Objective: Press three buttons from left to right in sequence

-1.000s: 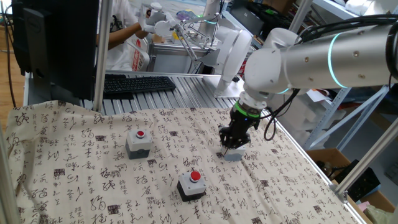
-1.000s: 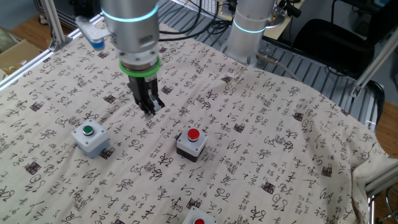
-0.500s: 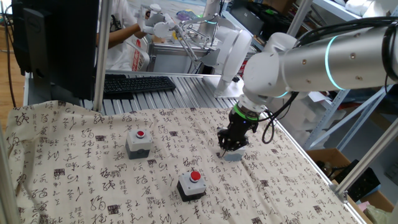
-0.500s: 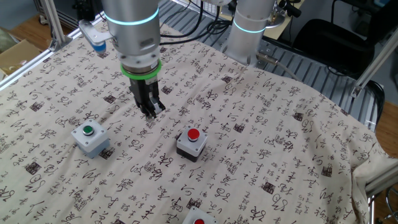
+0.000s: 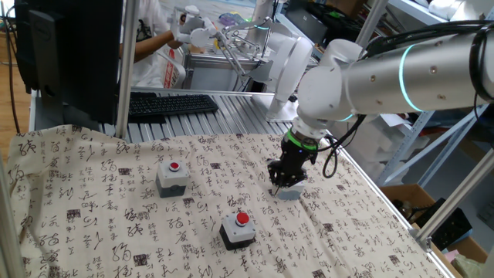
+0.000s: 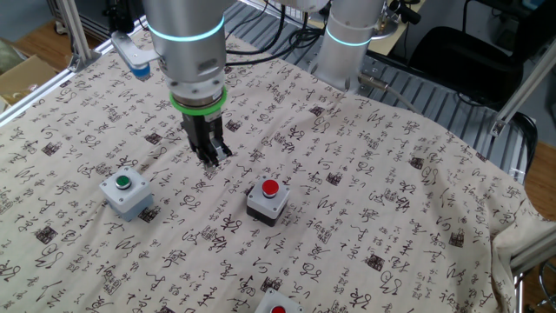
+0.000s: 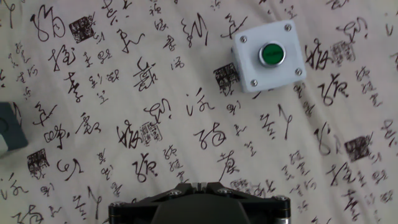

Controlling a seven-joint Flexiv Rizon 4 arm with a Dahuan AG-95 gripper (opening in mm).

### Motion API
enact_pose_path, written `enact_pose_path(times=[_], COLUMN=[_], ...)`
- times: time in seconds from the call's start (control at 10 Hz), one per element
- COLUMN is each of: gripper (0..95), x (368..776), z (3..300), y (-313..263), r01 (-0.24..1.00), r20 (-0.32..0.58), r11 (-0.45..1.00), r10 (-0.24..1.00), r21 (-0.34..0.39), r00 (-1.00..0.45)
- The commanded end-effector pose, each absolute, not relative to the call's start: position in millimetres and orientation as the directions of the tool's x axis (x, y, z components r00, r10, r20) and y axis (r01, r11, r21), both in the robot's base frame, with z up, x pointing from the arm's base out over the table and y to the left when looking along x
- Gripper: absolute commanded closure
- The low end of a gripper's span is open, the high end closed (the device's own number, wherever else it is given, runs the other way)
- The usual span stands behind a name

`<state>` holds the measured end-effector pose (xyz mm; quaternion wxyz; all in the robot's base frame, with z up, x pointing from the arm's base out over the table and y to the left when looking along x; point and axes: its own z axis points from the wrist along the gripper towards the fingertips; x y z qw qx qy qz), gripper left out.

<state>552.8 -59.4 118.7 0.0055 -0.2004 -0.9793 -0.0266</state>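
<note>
Three button boxes sit on the printed cloth [image 5: 100,208]. The grey box with a small red button [image 5: 171,176] is at the left. The black-and-white box with a red dome [image 5: 238,228] is nearer the front, and also shows in the other fixed view [image 6: 266,200]. The light grey box with a green button [image 6: 124,192] is mostly hidden behind my hand in one fixed view [image 5: 292,194] and lies at the upper right in the hand view [image 7: 269,56]. My gripper [image 6: 211,156] hangs low over bare cloth between the green box and the dome box, fingers shut and touching neither box.
A black keyboard [image 5: 171,103] lies beyond the cloth's far edge. A metal post [image 5: 125,69] stands at the back left. A second robot base [image 6: 352,35] stands at the table's far side. A box edge [image 7: 7,127] shows at the hand view's left border.
My gripper has hardly moved, staying low. The boxes have not moved.
</note>
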Motion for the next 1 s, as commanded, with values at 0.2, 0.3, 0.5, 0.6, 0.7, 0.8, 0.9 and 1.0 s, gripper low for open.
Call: enact_pose_path(times=[0.2, 0.3, 0.5, 0.6, 0.7, 0.8, 0.9, 1.0], gripper=[95.0, 95.0, 95.0, 95.0, 95.0, 95.0, 95.0, 95.0], x=[552.2, 552.2, 552.2, 552.2, 552.2, 552.2, 552.2, 552.2], z=[119.2, 119.2, 119.2, 119.2, 119.2, 119.2, 119.2, 119.2], y=[-58.9, -58.9, -58.9, -58.9, -58.9, -58.9, -58.9, -58.9], r01=[0.386, 0.381, 0.374, 0.371, 0.368, 0.361, 0.357, 0.347], r20=[0.009, 0.001, -0.011, -0.015, -0.017, -0.017, -0.02, -0.017], r11=[0.922, 0.925, 0.927, 0.928, 0.929, 0.932, 0.934, 0.938], r10=[0.386, 0.381, 0.374, 0.371, 0.367, 0.361, 0.356, 0.347], r21=[0.025, 0.01, -0.018, -0.028, -0.033, -0.031, -0.029, -0.019], r00=[-0.922, -0.925, -0.927, -0.929, -0.93, -0.932, -0.934, -0.938])
